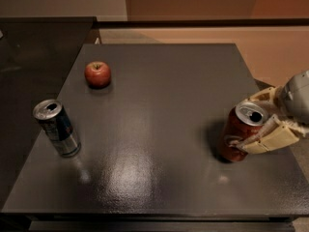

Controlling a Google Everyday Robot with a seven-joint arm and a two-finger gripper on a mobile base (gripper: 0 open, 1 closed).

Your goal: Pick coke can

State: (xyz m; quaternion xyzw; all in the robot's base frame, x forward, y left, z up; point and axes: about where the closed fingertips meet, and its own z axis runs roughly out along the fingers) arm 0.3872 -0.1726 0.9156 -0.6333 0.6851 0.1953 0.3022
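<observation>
I have the gripper [252,123] at the desk's [164,105] right edge, its fingers clamped on the coke can [234,130]. The can is only just off the desk, so I judge the lift not yet done.

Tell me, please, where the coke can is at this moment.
In the camera view, the coke can is near the right edge of the dark table, clasped by the gripper, far from the apple and silver-and-blue can at left.
</observation>
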